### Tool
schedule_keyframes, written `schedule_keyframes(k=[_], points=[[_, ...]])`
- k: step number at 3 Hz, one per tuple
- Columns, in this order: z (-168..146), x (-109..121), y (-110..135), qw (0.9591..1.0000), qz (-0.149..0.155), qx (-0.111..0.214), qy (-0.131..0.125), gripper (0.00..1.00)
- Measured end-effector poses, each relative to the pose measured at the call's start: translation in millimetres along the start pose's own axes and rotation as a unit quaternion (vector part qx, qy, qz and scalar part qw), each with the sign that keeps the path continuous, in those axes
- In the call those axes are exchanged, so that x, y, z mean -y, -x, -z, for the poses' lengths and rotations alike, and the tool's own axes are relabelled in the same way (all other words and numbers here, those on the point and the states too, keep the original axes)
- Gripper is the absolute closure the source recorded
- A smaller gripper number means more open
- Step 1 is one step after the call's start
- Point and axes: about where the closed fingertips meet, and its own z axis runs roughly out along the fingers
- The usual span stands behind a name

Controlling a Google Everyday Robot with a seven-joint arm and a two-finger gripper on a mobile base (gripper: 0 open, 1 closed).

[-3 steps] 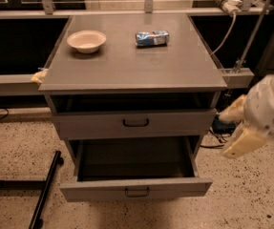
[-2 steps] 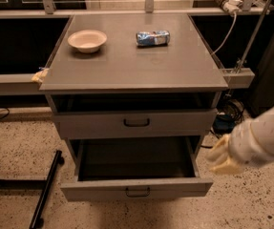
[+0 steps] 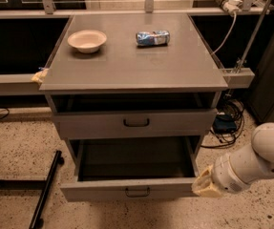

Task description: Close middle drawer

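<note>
Sitting beside the middle drawer [image 3: 98,192], gripper [image 3: 204,182] possibly touching its corner.

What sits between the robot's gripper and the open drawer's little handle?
Only bare grey front panel. In the camera view the gripper is at the right end of the middle drawer, whose handle is central.
</note>
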Motion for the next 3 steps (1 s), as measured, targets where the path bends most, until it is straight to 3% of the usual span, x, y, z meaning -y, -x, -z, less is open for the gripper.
schedule_keyframes(k=[1,2,3], points=[[-16.7,-6.8,-33.6,1.0000,-0.003,-0.006,0.006,1.00],[-62.1,-6.7,-88.7,0.9997,-0.005,0.026,0.003,1.00],[-106.0,11.9,-128.2,0.9974,0.016,0.071,0.002,1.00]])
